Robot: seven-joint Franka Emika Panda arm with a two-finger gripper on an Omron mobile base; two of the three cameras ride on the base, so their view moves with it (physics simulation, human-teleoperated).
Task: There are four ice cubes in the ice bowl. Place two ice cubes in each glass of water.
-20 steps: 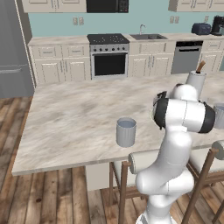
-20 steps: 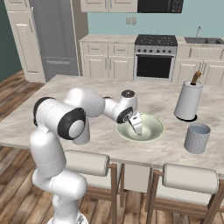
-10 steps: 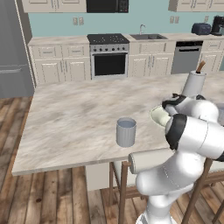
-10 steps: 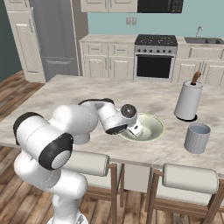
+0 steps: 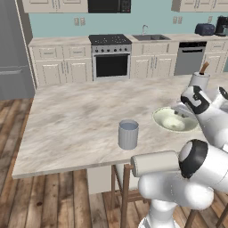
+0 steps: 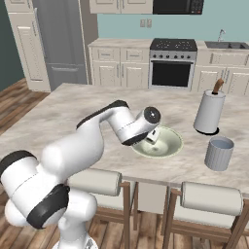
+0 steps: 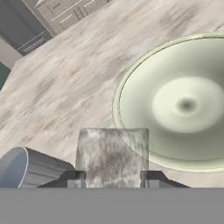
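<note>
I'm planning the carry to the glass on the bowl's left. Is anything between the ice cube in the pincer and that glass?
Nothing visible is in the way. The ice cube sits between the tips of the pincer, over the ice bowl's rim. Bare counter lies between it and the glass.

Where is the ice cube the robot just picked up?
The ice cube sits between the gripper fingertips in the hand view, beside the rim of the ice bowl, with a glass of water on its other side.
</note>
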